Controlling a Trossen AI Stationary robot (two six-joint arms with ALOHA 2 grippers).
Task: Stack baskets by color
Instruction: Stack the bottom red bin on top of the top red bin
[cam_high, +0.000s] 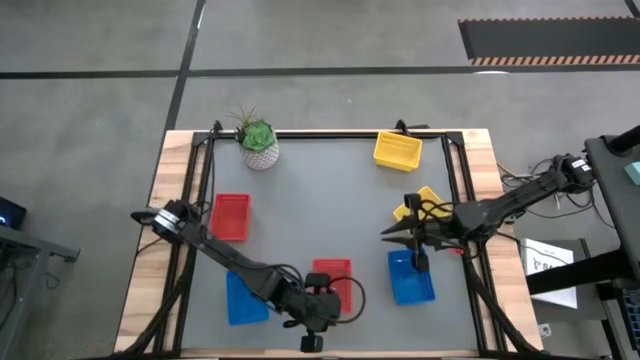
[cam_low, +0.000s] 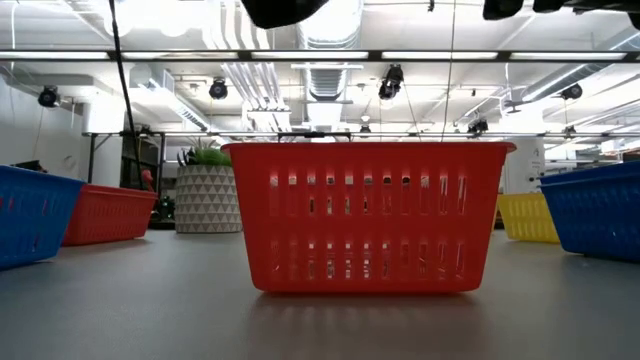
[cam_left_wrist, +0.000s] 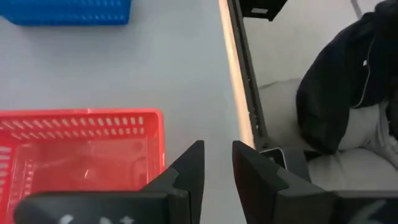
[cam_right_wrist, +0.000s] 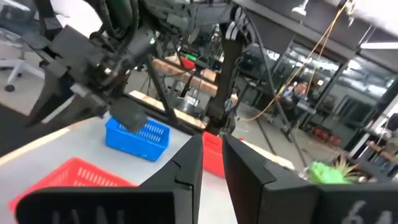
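left fingers (cam_left_wrist: 217, 168) slightly parted, empty — red basket (cam_left_wrist: 81, 155) just beside them; right fingers' state unclear.

My two arms were dark, slender, jointed links, with black cables looping at my right gripper (cam_high: 412, 237) right of centre and my left gripper (cam_high: 312, 322) at the lower middle. My fingers (cam_left_wrist: 186, 171) were flat, angular black wedges. Faint pale markings showed on the left wrist body at the lower left.
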